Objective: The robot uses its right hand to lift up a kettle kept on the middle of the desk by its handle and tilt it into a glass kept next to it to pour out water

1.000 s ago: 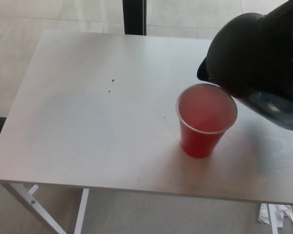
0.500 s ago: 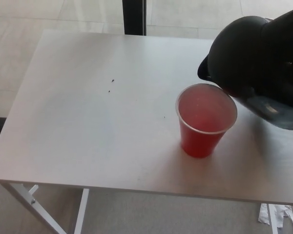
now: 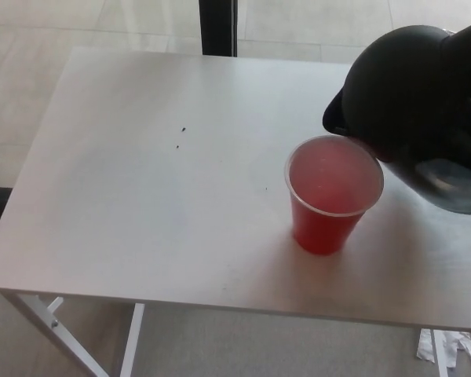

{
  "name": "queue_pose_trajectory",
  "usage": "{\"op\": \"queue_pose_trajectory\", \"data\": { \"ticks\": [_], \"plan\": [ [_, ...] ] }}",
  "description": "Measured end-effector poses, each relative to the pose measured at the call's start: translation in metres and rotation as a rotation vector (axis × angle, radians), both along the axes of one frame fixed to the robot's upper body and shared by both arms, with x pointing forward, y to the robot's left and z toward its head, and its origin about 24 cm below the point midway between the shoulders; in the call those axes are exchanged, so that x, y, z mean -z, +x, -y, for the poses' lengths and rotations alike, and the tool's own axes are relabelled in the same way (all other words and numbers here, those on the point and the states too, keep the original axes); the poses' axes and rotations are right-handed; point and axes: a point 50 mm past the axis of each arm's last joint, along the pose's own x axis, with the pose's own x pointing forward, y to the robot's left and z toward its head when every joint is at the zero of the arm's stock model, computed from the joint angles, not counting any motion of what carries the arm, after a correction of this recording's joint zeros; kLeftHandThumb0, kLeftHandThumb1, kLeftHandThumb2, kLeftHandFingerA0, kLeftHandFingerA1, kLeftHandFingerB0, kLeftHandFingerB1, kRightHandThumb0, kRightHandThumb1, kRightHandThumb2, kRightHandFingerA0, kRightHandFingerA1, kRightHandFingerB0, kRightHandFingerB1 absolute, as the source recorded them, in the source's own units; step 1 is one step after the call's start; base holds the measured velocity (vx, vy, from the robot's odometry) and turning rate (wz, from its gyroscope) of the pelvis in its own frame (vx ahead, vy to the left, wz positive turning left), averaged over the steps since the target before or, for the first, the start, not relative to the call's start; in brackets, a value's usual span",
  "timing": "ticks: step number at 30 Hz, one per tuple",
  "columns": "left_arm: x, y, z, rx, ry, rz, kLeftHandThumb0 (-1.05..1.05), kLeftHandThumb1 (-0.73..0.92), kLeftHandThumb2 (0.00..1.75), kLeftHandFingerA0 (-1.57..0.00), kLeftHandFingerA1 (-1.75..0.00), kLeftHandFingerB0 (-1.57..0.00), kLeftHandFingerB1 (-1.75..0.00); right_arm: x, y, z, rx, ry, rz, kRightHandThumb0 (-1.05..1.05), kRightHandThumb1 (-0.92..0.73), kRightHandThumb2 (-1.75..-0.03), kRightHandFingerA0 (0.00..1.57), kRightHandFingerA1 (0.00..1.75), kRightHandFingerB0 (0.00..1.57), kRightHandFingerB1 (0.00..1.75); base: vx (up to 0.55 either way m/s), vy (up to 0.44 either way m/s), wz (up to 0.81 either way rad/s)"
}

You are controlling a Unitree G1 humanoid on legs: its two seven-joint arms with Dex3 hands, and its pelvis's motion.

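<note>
The right robot hand cannot be made out as a separate shape: at the right edge of the head view a dark mass runs from the top corner into the back of the kettle [image 3: 412,102], and whether that is fingers, forearm or the handle itself I cannot tell, so its clasp on the handle is a judgement from the kettle hanging tilted in the air, not something seen. The left robot hand does not show at all. The kettle hangs over the far right part of the surface [image 3: 141,196], tipped so that its long axis slopes down from the upper right toward the left, its spout at the lowest left point and just above the far right arc of the rim of the red cup [image 3: 331,200]. The cup stands upright near the right end of the surface, closer to the near edge than the far one, and reads pinkish inside; no stream is visible, so I cannot say whether water is passing. The move ahead seems to turn on keeping the spout inside that rim as the tilt changes. To the left the surface lies open apart from a few dark specks [image 3: 180,137]; the near edge lies not far in front of the cup.
</note>
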Motion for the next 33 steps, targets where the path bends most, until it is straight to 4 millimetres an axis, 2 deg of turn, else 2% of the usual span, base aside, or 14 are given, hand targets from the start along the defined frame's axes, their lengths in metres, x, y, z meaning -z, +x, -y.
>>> {"op": "queue_pose_trajectory", "data": {
  "ticks": [8,10,11,13,14,15,16,18,19,27,28,29,30,33],
  "plan": [
    [0.001,-0.001,0.000,-0.004,-0.007,-0.003,-1.05,0.61,0.77,-0.80,-0.76,-0.66,-0.84,0.000,0.000,0.002,-0.013,-0.005,0.007,-0.21,-0.48,-1.14,0.89,1.75,0.80,1.52,0.00,0.000,0.00],
    [0.002,-0.001,0.000,-0.006,-0.009,-0.004,-1.05,0.62,0.78,-0.78,-0.76,-0.65,-0.84,0.001,0.000,0.003,-0.013,-0.004,0.005,-0.29,-0.47,-1.14,1.19,1.37,1.01,1.25,0.00,0.000,0.00],
    [0.002,-0.001,0.000,-0.006,-0.008,-0.004,-1.05,0.61,0.78,-0.79,-0.76,-0.67,-0.84,0.002,0.001,0.004,-0.014,-0.003,0.007,-0.20,-0.47,-1.20,0.93,1.75,0.82,1.56,0.00,0.000,0.00],
    [0.001,-0.001,0.000,-0.005,-0.006,-0.002,-1.05,0.61,0.78,-0.79,-0.76,-0.67,-0.83,0.002,0.001,0.005,-0.016,-0.004,0.004,-0.28,-0.48,-1.15,1.20,1.39,1.03,1.28,0.00,0.000,0.00],
    [0.001,-0.001,0.000,-0.005,-0.006,-0.002,-1.05,0.61,0.78,-0.81,-0.76,-0.68,-0.83,0.003,0.001,0.005,-0.017,-0.005,0.003,-0.20,-0.48,-1.17,0.92,1.75,0.78,1.61,0.00,0.000,0.00],
    [0.001,-0.001,0.000,-0.006,-0.006,-0.002,-1.05,0.42,1.11,-0.85,-0.71,-0.69,-0.83,0.003,0.001,0.005,-0.019,-0.006,0.003,-0.17,-0.48,-1.17,0.92,1.75,0.81,1.58,0.00,0.000,0.00],
    [0.002,-0.002,0.000,-0.007,-0.008,-0.003,-1.05,0.60,0.78,-0.83,-0.75,-0.66,-0.84,0.003,0.001,0.005,-0.021,-0.008,0.004,-0.17,-0.49,-1.15,0.90,1.75,0.80,1.57,0.00,0.000,0.00],
    [0.002,-0.002,0.000,-0.007,-0.009,-0.004,-1.05,0.60,0.78,-0.83,-0.75,-0.66,-0.84,0.002,0.001,0.004,-0.023,-0.011,0.007,-0.17,-0.49,-1.15,0.90,1.75,0.80,1.57,0.00,0.000,0.00],
    [0.002,-0.002,0.000,-0.007,-0.009,-0.004,-1.05,0.41,1.10,-0.82,-0.73,-0.67,-0.85,0.002,0.000,0.004,-0.025,-0.013,0.009,-0.18,-0.50,-1.09,0.88,1.75,0.77,1.57,0.00,0.000,0.00],
    [0.001,-0.001,-0.001,-0.007,-0.006,-0.002,-1.05,0.42,1.11,-0.86,-0.75,-0.70,-0.85,0.000,0.000,0.001,-0.043,-0.028,0.017,-0.21,-0.51,-1.09,0.90,1.75,0.75,1.61,0.00,0.000,0.00],
    [0.001,-0.001,-0.001,-0.007,-0.006,-0.002,-1.05,0.42,1.11,-0.85,-0.76,-0.68,-0.85,-0.001,0.000,0.000,-0.045,-0.029,0.018,-0.21,-0.51,-1.11,0.91,1.75,0.78,1.57,0.00,0.000,0.00],
    [0.001,-0.001,-0.001,-0.008,-0.006,-0.002,-1.05,0.43,1.12,-0.86,-0.75,-0.64,-0.86,-0.001,0.000,-0.001,-0.047,-0.030,0.020,-0.26,-0.49,-1.07,1.23,1.37,0.97,1.15,0.00,0.000,0.00],
    [0.000,-0.001,-0.001,-0.008,-0.005,-0.001,-1.05,0.43,1.12,-0.87,-0.75,-0.64,-0.86,-0.002,0.001,-0.002,-0.051,-0.032,0.022,-0.16,-0.54,-1.01,0.96,1.72,0.89,1.22,0.00,0.000,0.00],
    [-0.001,-0.001,-0.001,-0.005,0.000,-0.001,-1.05,0.43,1.12,-0.87,-0.75,-0.64,-0.86,-0.009,0.004,-0.009,-0.075,-0.043,0.040,-0.19,-0.50,-0.97,1.10,1.62,0.97,1.21,0.00,0.000,0.00]
  ]
}}
